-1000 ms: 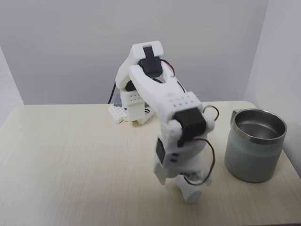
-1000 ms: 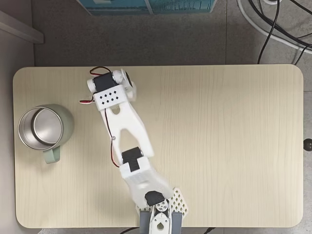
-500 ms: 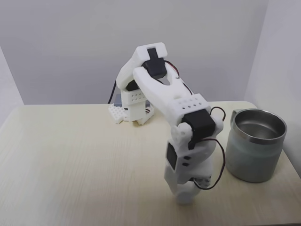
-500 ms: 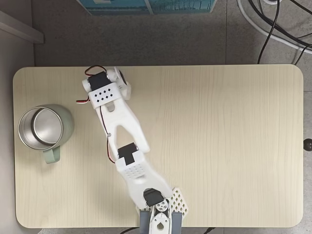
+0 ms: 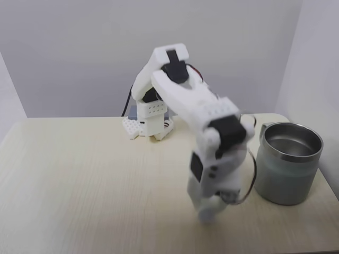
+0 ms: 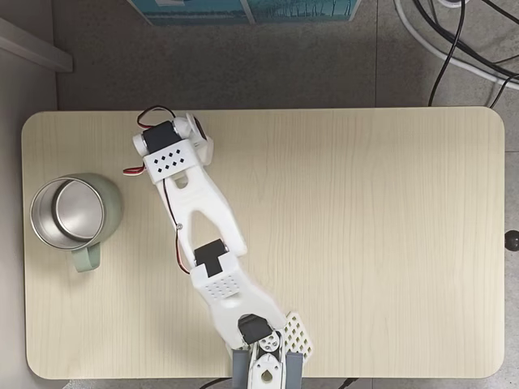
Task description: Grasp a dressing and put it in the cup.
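The cup (image 5: 288, 163) is a grey-green mug with a steel rim, standing at the right in a fixed view. From above, the cup (image 6: 75, 213) stands near the table's left edge with its handle (image 6: 86, 257) toward the arm's base side. My white gripper (image 5: 208, 210) points straight down just above the table, a short way left of the cup, and is blurred. From above, the wrist (image 6: 172, 154) covers the fingers. I cannot make out the dressing; the gripper's tip is a white blur.
The arm's base (image 6: 263, 361) sits at the near edge of the light wooden table (image 6: 365, 243). Black cables (image 6: 454, 40) lie on the floor beyond the table. A wall stands close behind the cup.
The wrist has swung steadily toward the cup, leftward from above and rightward in the front view, and the gripper's tip has risen slightly. The cup has not moved.
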